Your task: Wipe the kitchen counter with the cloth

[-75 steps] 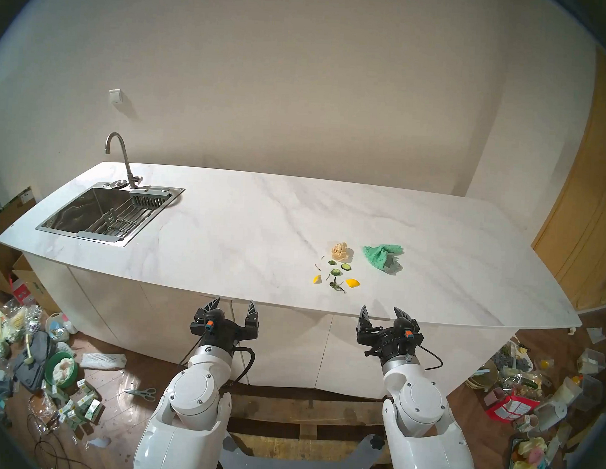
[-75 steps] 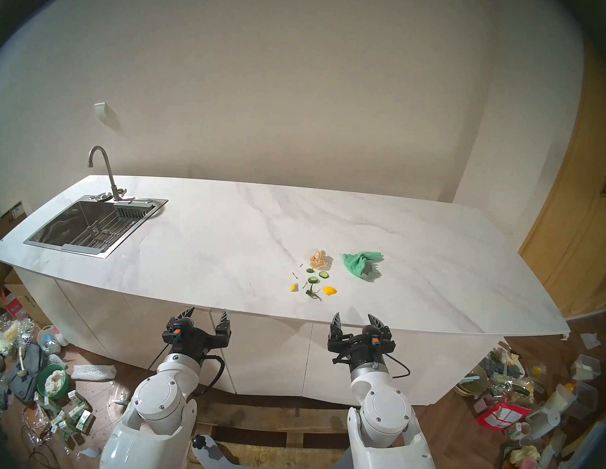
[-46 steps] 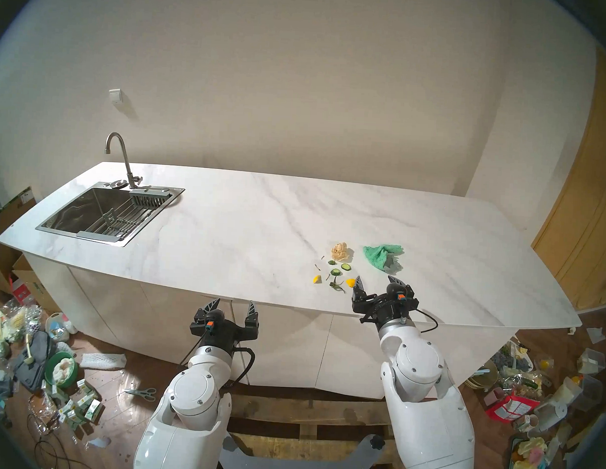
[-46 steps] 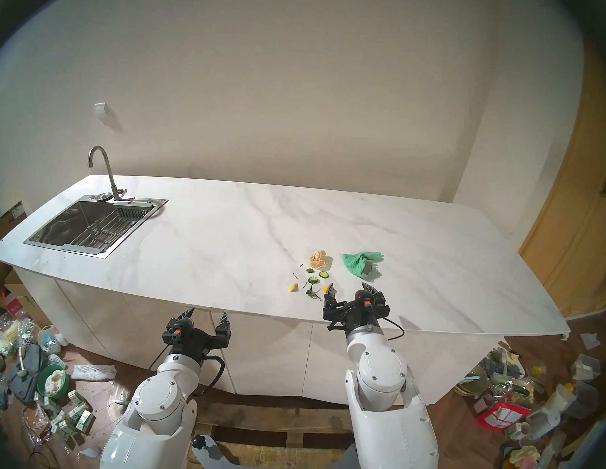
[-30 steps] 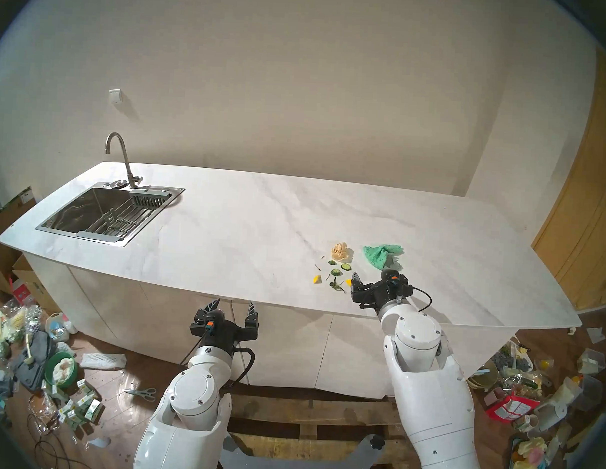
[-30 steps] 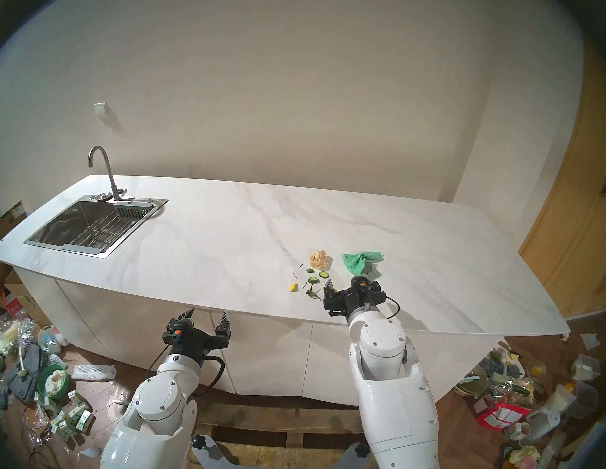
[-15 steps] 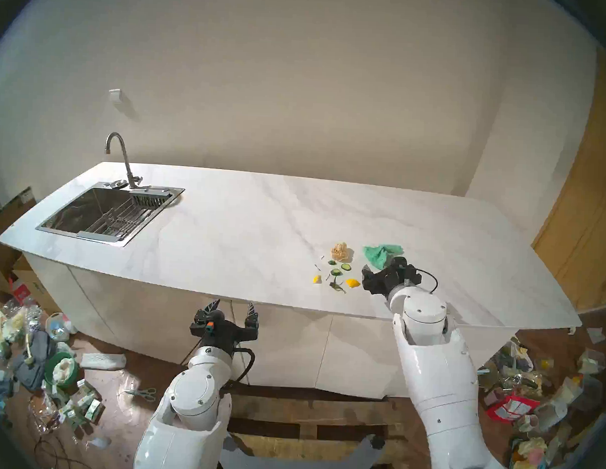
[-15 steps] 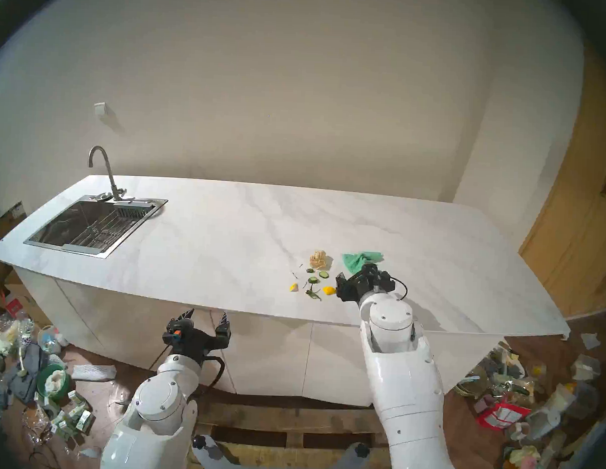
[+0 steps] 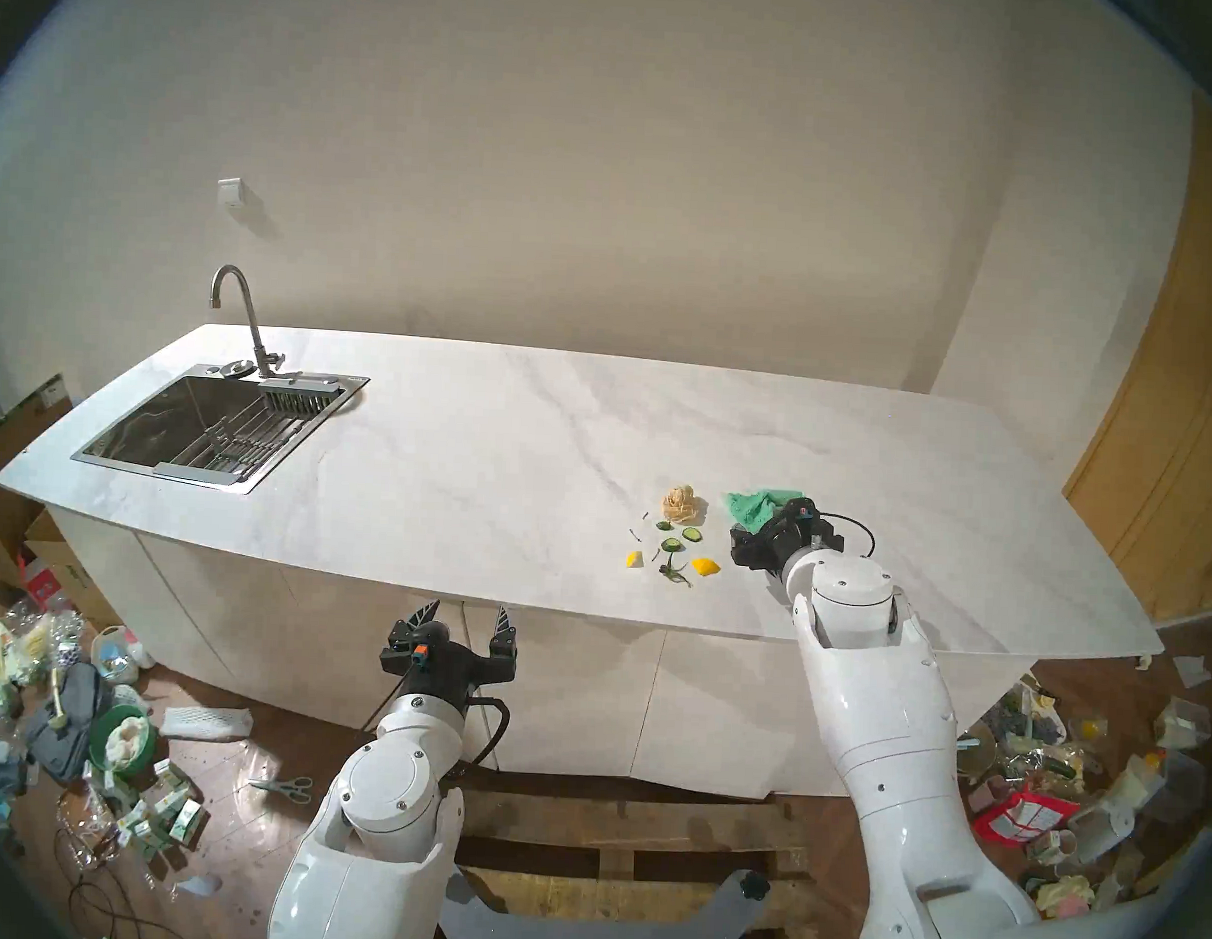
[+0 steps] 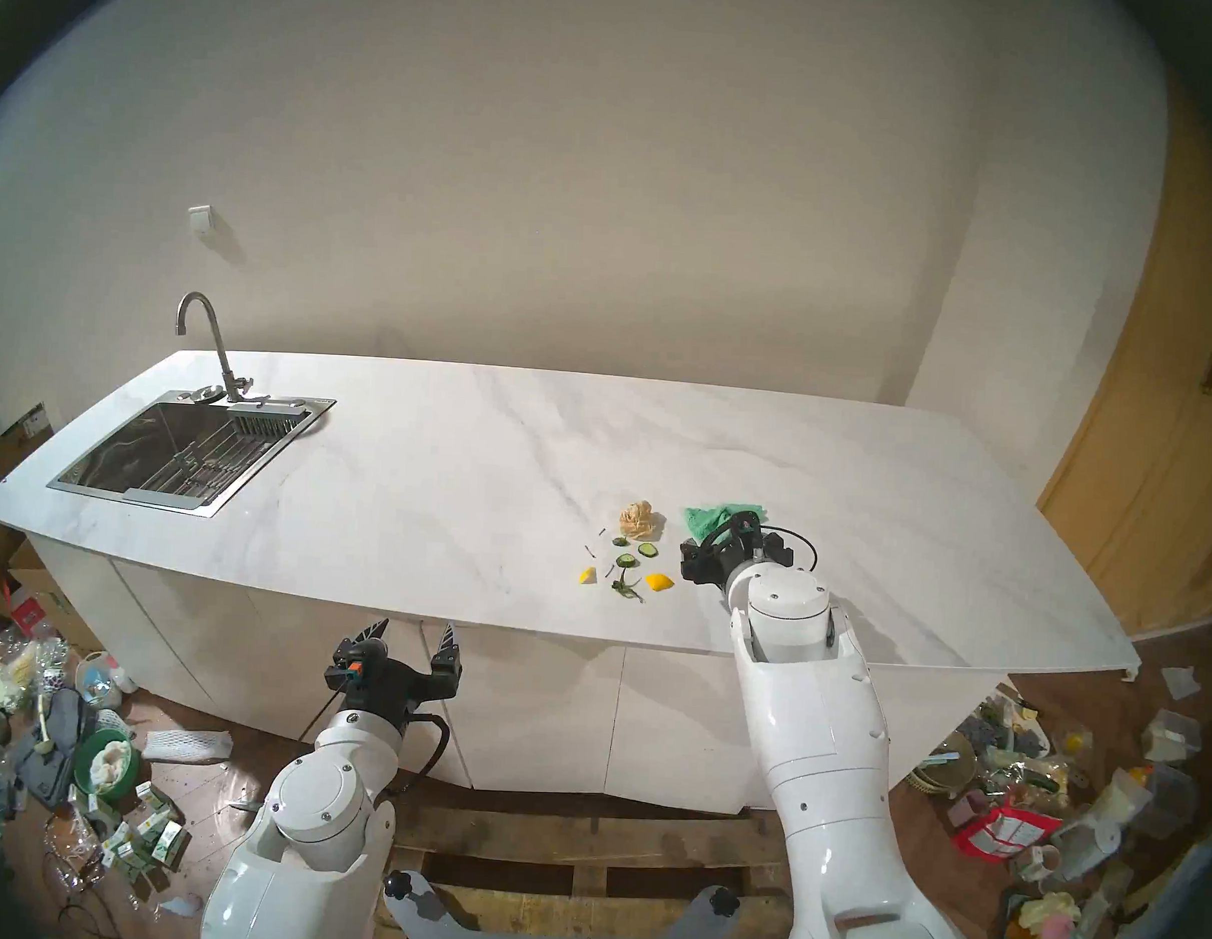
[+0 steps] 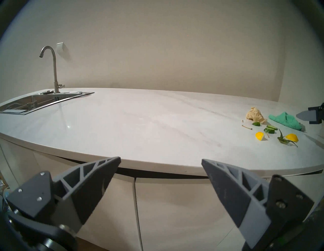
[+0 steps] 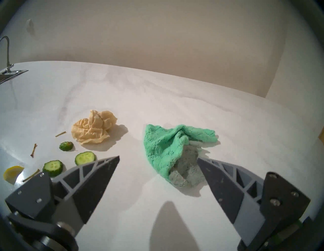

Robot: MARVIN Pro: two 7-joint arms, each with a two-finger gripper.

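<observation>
Here, long marble surface (image 9: 520, 455) with sink (image 9: 196, 426) at 9 o'clock. At 3 o'clock, over the slab, right pincer (image 12: 158, 160) spread wide, tips low, just short of cloth (image 12: 168, 145); cloth crumpled flat on the marble, grey underside nearest the right tip. Below the front edge, at 6 o'clock, left pincer (image 11: 160, 160) spread, empty. At 9 o'clock of cloth, paper wad (image 12: 94, 129), then cucumber slices (image 12: 85, 157) and lemon bits (image 9: 705, 567).

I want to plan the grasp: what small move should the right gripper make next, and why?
Probably ease the right gripper forward and down, then close. Its jaws are open and empty, and the cloth lies crumpled on the kitchen counter just ahead, nearer the right finger.
</observation>
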